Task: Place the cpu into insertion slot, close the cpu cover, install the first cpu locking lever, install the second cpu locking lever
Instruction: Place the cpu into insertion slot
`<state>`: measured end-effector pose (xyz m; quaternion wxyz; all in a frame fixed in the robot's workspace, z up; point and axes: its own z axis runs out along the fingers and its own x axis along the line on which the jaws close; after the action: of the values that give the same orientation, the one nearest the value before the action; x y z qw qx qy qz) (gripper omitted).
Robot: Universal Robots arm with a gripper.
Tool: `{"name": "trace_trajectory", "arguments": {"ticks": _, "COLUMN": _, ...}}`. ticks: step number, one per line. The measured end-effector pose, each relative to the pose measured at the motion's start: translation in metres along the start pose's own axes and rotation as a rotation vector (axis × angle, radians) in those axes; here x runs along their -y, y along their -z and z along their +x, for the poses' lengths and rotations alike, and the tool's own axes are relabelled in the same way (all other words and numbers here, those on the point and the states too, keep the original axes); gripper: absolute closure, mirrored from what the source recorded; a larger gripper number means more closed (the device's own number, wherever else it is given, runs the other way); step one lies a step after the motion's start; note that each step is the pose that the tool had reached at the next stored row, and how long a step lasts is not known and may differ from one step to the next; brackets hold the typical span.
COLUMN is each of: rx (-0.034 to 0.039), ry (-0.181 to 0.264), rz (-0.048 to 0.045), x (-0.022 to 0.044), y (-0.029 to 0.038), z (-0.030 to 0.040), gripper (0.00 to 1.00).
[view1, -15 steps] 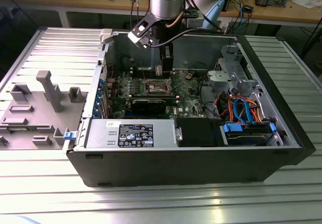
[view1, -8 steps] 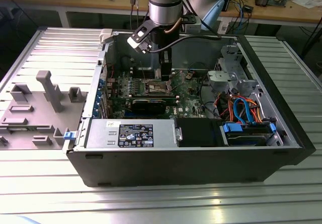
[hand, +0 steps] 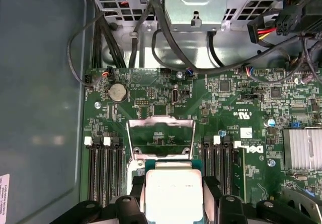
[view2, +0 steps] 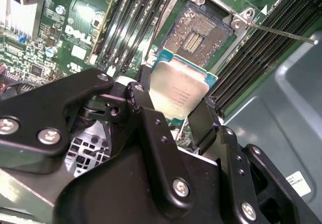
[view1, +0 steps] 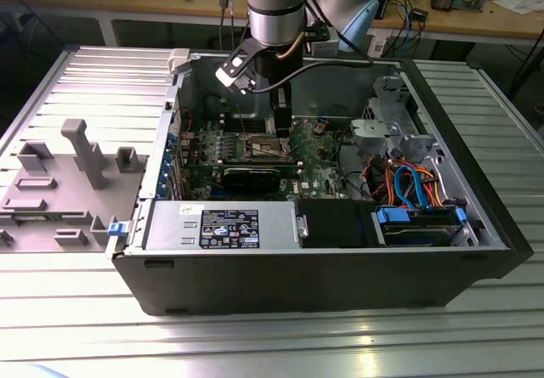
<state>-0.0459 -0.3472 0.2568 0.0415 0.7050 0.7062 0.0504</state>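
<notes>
Black jaws grip the flat, silver-topped cpu (view2: 180,94) by its edges above the dark insertion slot (view2: 193,32); the cpu cover (hand: 161,120) stands raised.

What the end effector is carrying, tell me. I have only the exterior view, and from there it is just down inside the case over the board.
Observer: In the second wrist view the end effector is shut on the cpu, gripping it by two opposite edges.
Operator: Report the insertion slot.
Observer: The insertion slot lies bare. The cpu is not seated in it.
Operator: Now the cpu cover.
Observer: In the first wrist view the cpu cover stands swung open, just beyond the cpu.
</notes>
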Motion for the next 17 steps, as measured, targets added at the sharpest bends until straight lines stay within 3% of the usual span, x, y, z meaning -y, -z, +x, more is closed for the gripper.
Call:
{"name": "trace_trajectory", "arguments": {"ticks": 5, "rx": -0.0015, "ry": 0.0, "rz": -0.0001, "x": 0.0036, "y": -0.0037, "z": 0.0002, "gripper": 0.46}}
{"name": "trace_trajectory", "arguments": {"ticks": 10, "rx": -0.0019, "ry": 0.001, "rz": -0.0065, "x": 0.0056, "y": -0.0085, "z": 0.0002, "gripper": 0.46}}
{"name": "trace_trajectory", "arguments": {"ticks": 17, "rx": -0.002, "ry": 0.003, "rz": -0.0075, "x": 0.0127, "y": -0.0236, "z": 0.0001, "gripper": 0.46}}
